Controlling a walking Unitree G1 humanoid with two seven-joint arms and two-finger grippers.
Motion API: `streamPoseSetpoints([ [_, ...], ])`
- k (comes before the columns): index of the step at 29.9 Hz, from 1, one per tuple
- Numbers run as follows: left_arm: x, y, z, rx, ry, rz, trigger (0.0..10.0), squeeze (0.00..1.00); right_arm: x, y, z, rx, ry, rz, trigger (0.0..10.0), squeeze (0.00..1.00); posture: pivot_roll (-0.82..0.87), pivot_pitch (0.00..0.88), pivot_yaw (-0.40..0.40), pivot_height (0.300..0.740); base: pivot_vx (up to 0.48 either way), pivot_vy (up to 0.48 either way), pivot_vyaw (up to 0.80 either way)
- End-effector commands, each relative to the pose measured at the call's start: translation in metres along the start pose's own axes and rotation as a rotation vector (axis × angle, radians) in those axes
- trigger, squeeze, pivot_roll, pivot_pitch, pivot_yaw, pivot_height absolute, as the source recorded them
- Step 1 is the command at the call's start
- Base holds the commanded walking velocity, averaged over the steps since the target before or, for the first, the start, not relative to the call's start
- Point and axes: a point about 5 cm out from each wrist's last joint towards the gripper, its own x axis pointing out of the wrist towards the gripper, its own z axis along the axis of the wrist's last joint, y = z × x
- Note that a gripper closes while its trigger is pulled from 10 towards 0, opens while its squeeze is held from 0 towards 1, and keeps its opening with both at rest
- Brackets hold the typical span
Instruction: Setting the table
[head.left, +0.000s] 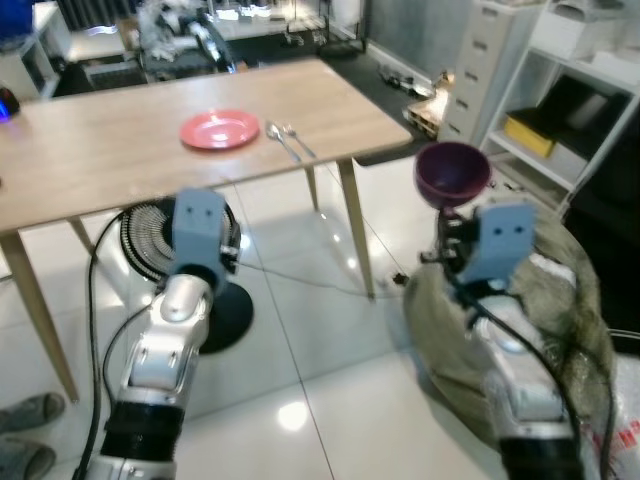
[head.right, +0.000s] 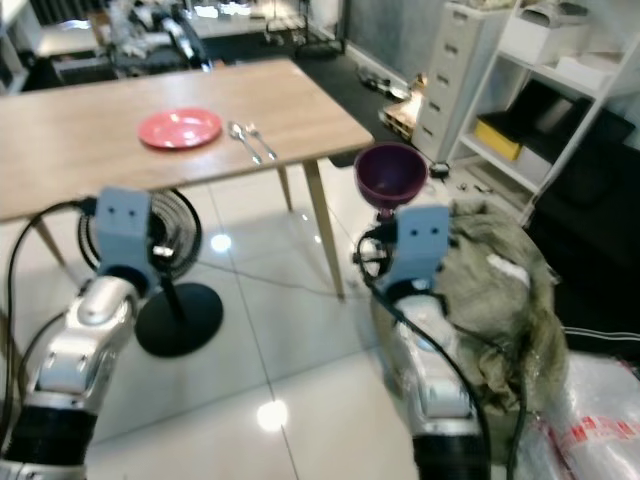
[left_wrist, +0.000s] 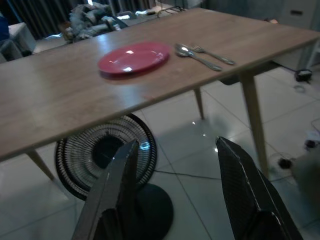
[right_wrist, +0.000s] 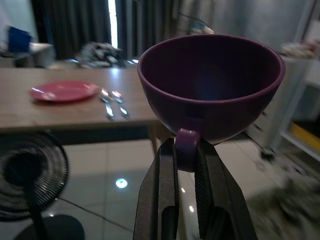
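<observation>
A purple bowl (head.left: 452, 172) is held upright off the table's right end, with my right gripper (right_wrist: 185, 155) shut on the small foot under it. On the wooden table (head.left: 120, 140) lie a red plate (head.left: 219, 129) and, just right of it, a spoon (head.left: 281, 138) and a fork (head.left: 298, 140). My left gripper (left_wrist: 175, 165) stands open in front of the table's near edge, low, with nothing between its fingers.
A black floor fan (head.left: 165, 250) stands under the table. A heap of grey-green cloth (head.right: 500, 290) lies on the floor to the right, by white shelves (head.left: 580, 90) and a drawer unit (head.left: 490, 60). Glossy white tiles (head.left: 320, 380) stretch before me.
</observation>
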Motion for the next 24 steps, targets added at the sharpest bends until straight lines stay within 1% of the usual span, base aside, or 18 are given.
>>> streamPoseSetpoints([
  [1, -0.001, 0.005, -0.005, 0.000, 0.023, 0.013, 10.0, 0.02, -0.001, 0.006, -0.002, 0.017, -0.007, 0.030, 10.0, 0.00, -0.04, 0.000, 0.112, 0.740, 0.480, 0.000, 0.00],
  [6, 0.000, 0.006, -0.005, 0.006, 0.020, 0.015, 10.0, 0.02, -0.001, 0.006, -0.001, 0.027, -0.019, 0.032, 10.0, 0.00, -0.04, 0.000, 0.112, 0.740, 0.480, 0.000, 0.00],
  [14, 0.001, 0.006, -0.004, 0.017, 0.010, 0.015, 10.0, 0.02, -0.001, 0.013, -0.001, 0.031, -0.026, 0.066, 10.0, 0.00, -0.04, 0.000, 0.108, 0.740, 0.480, 0.000, 0.00],
  [24, 0.000, 0.007, -0.001, 0.022, -0.013, 0.018, 10.0, 0.02, -0.001, 0.019, 0.000, -0.002, -0.044, 0.149, 10.0, 0.00, -0.04, 0.000, 0.099, 0.740, 0.480, 0.000, 0.00],
])
